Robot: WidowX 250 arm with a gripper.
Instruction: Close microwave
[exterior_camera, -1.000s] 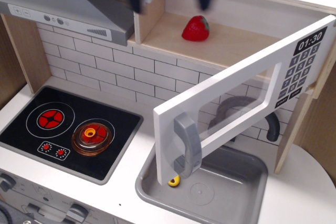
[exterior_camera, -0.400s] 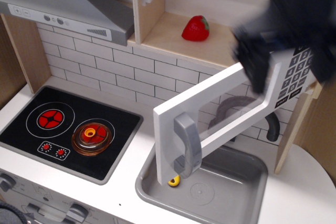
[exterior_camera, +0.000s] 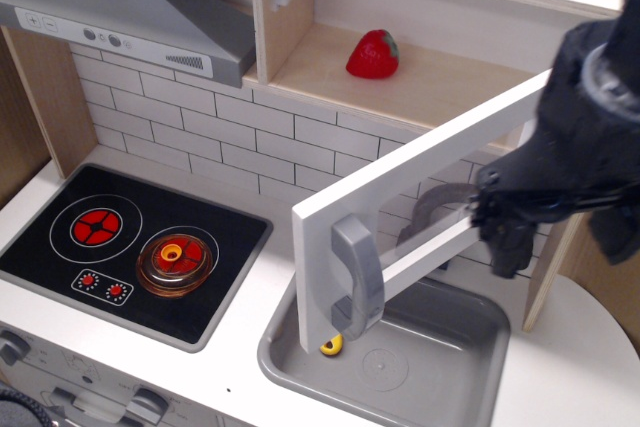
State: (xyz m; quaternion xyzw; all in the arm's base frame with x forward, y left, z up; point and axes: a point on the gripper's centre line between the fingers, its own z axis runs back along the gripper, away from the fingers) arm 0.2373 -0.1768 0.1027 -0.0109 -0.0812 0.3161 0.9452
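A strawberry (exterior_camera: 373, 55) on the shelf; an orange pot (exterior_camera: 178, 260) on the stove (exterior_camera: 60, 257).

The microwave (exterior_camera: 420, 162) has a smooth matt white door, pale wood-grain cavity and grey plastic-looking handle (exterior_camera: 358, 275).

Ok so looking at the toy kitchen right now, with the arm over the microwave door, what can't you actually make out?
- Pincer: dark and blurred against the door; open or shut cannot be told.
- Microwave door: its right end is covered by the arm.
- Tap: mostly behind the door and arm.
- Yellow object in the sink: half hidden by the door's corner, too small to identify.
- Range hood: cut off by the top edge.
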